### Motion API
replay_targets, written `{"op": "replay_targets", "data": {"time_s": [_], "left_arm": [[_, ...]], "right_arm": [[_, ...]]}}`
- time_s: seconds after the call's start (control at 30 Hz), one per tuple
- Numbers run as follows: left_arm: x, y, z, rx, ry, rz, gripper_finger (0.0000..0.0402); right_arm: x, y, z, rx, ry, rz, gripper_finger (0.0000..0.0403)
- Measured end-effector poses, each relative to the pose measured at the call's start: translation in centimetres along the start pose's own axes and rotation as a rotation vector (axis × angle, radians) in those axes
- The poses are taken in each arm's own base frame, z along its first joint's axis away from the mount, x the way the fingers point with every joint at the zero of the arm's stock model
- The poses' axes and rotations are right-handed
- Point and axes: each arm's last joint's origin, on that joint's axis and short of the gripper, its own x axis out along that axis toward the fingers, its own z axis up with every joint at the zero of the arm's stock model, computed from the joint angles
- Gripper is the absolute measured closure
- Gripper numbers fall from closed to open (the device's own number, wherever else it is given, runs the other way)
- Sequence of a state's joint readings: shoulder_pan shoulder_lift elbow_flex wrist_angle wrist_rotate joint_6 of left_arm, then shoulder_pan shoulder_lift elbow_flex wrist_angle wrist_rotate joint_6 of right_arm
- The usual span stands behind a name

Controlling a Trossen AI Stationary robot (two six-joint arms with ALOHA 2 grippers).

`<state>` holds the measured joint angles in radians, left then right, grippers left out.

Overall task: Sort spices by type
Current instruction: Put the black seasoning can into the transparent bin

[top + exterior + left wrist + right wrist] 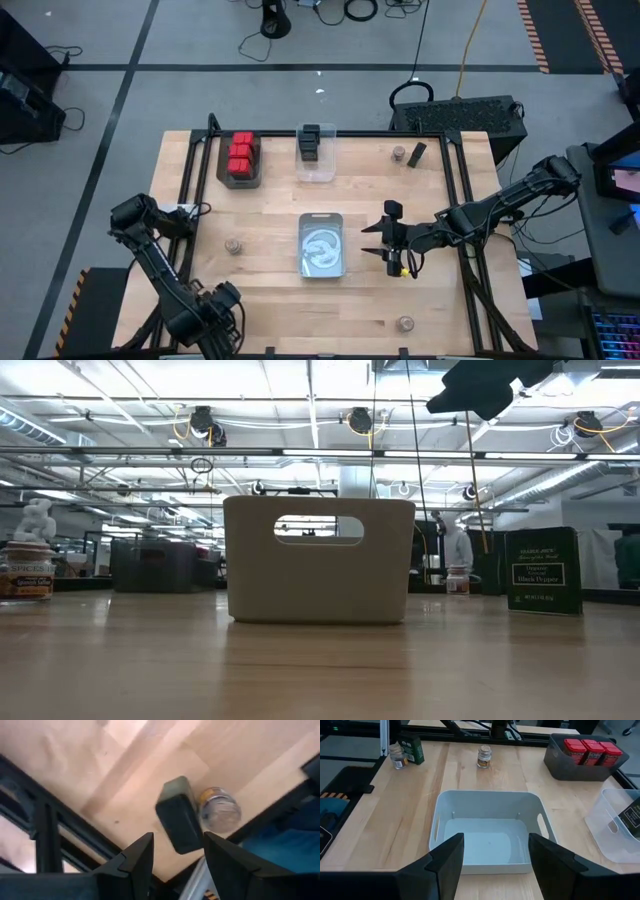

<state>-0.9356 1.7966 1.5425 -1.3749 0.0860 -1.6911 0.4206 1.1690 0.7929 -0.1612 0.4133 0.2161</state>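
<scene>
Red boxes (241, 153) are already grouped in the dark tray (224, 172) at upper left; round jars (one (233, 246) at centre left) remain loose. Right gripper (385, 243), released and empty, is held beside the white bin (342, 250); a jar must be approached next

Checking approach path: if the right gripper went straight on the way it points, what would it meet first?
Probably the empty white bin: in its wrist view the right gripper has open fingers pointing down into it. Depth is unclear; nothing shows in between.
</scene>
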Motion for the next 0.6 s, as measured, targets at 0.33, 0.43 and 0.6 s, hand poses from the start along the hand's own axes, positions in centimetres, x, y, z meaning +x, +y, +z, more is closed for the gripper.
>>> {"op": "replay_targets", "data": {"time_s": [0.33,0.43,0.6], "left_arm": [[-0.01,-0.26,0.08,0.026,-0.036,-0.029,0.0224],[-0.01,-0.34,0.13,0.023,-0.054,-0.039,0.0224],[-0.04,-0.48,0.46,-0.065,-0.056,-0.053,0.0223]], "right_arm": [[0.0,0.01,0.0,0.0,0.0,0.0,0.0197],[0.0,0.01,0.0,0.0,0.0,0.0,0.0197],[0.0,0.0,0.0,0.0,0.0,0.0,0.0197]]}}
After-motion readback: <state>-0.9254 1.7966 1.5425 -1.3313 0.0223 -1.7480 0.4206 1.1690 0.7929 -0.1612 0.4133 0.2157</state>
